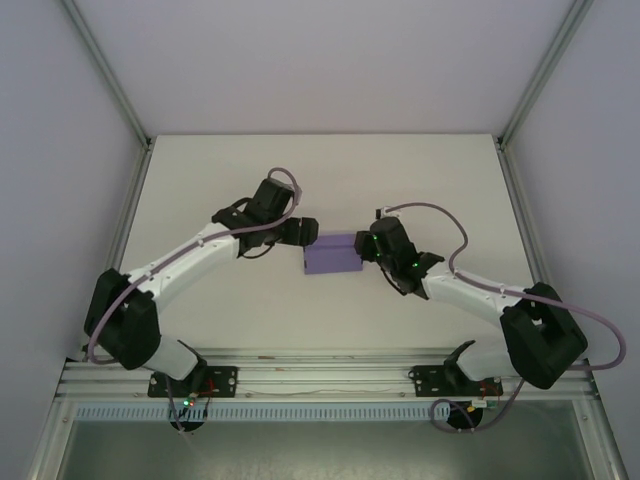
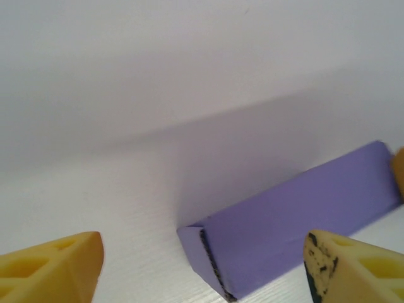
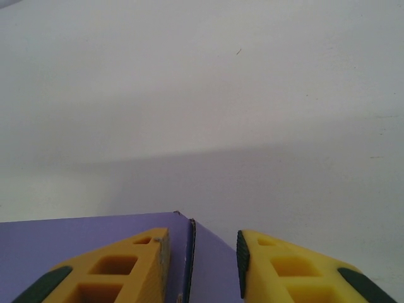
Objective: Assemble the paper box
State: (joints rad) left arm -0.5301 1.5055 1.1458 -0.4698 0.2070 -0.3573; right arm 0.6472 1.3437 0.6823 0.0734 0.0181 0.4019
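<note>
**Fingers [image 3: 265, 243] of right gripper [image 3: 202, 246] astride one end of paper box [image 3: 63, 243]; left gripper [image 2: 202, 243] wide at the other**

Right wrist view: the yellow fingers sit nearest the lens, low in frame. They are set to a narrow gap, and an upright cut edge of the card runs up inside it. The card lies closer to one finger and a gap shows on the other side, so I judge it straddled, not pinched. Likely reason: ready to nip that end panel or hold it square.

Left wrist view: the fingers are spread wide with nothing between them. The box end sits just ahead, corner towards the camera. A dark cut edge shows where a flap meets the side. A yellow tip at the far end of the box is the other arm's finger. The wide opening probably leaves room to take the whole end.

Top view: the box lies in the middle of the table [image 1: 230, 170], long side across. It is folded up into a body rather than a flat sheet. One gripper sits at each short end, both low. Reads as brace one end, work the other.

Judgement: folding mostly done, end closures not yet finished. Risk: thin card may buckle if squeezed off-square
</note>
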